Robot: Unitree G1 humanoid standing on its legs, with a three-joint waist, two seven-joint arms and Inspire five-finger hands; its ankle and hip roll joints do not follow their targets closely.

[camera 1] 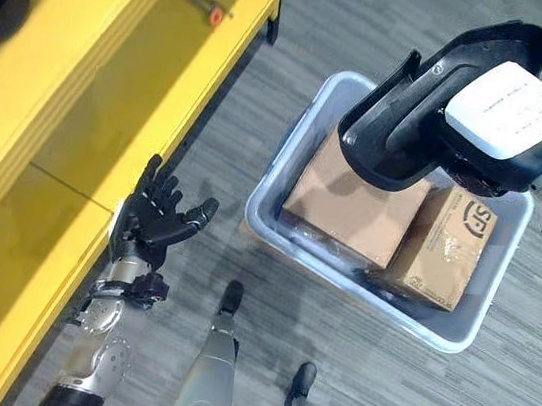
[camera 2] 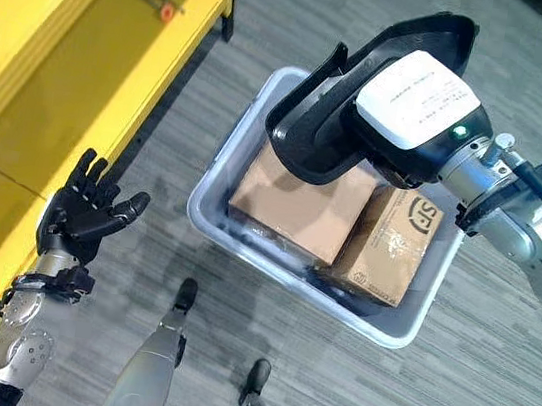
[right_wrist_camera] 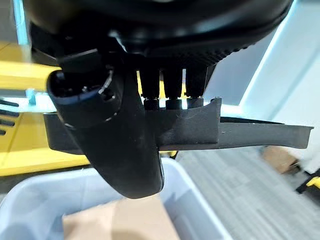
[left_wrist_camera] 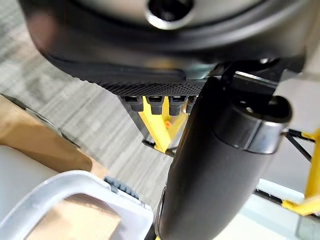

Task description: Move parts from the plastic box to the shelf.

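Right hand (right_wrist_camera: pixel 125 150) is clamping a black part (camera 2: pixel 368 85) above the plastic box (camera 2: pixel 210 217), upper right. Left hand (camera 2: pixel 83 209) is hanging open by the yellow shelf (camera 2: pixel 56 82), lower left.

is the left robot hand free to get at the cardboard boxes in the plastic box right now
Probably yes: the left robot hand is open beside the plastic box, though the black part in the right robot hand hangs over the cardboard boxes.

One pale grey plastic box (camera 1: pixel 273 226) — two brown cardboard cartons (camera 1: pixel 351 209) inside; one black moulded plastic part (camera 2: pixel 313 118); one yellow shelf (camera 1: pixel 75 85).
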